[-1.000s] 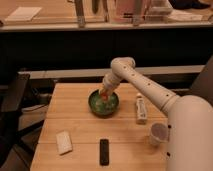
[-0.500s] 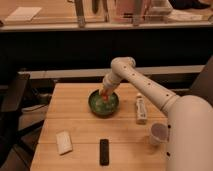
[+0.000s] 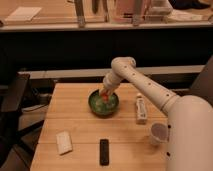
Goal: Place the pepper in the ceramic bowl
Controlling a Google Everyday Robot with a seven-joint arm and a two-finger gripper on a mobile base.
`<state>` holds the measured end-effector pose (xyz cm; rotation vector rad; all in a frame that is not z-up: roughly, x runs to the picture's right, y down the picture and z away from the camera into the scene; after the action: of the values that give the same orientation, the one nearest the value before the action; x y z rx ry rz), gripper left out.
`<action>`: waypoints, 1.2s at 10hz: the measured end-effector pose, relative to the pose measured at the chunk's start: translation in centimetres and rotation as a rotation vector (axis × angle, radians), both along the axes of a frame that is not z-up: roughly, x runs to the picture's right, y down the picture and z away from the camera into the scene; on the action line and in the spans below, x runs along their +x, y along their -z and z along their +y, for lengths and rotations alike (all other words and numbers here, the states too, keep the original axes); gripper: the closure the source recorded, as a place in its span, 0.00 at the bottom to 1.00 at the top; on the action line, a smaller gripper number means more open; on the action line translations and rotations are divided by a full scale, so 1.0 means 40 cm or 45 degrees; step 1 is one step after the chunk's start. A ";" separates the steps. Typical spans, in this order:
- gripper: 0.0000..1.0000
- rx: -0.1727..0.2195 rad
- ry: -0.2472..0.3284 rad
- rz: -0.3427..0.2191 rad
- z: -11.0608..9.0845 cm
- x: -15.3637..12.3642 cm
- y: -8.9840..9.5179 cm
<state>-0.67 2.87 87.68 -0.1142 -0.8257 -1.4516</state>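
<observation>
The ceramic bowl [image 3: 104, 104] is a round dark green bowl with a lighter green inside, standing near the middle of the wooden table [image 3: 80, 120]. My gripper [image 3: 105, 93] hangs just over the bowl at the end of the white arm. A small red-orange bit of the pepper [image 3: 103, 93] shows at the gripper's tip, right above the bowl's inside.
A white tube-like bottle [image 3: 141, 110] lies right of the bowl. A small white cup [image 3: 159, 133] stands at the right front. A black remote [image 3: 104, 151] and a white packet [image 3: 64, 142] lie at the front. A dark chair [image 3: 12, 100] stands at the left.
</observation>
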 end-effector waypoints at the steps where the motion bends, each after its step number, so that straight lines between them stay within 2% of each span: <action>1: 0.86 -0.002 0.002 -0.002 0.001 0.001 0.001; 3: 0.73 0.006 0.017 -0.005 0.003 0.001 0.000; 4: 0.58 0.026 0.048 0.006 0.005 0.001 -0.001; 5: 0.52 0.035 0.062 0.010 0.006 0.000 -0.001; 7: 0.28 0.059 0.066 0.022 0.007 -0.003 -0.002; 8: 0.22 0.061 0.062 0.029 0.008 -0.001 -0.003; 12: 0.21 0.044 0.040 0.042 0.008 0.001 -0.008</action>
<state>-0.64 3.18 88.01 -0.1253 -0.7749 -1.4888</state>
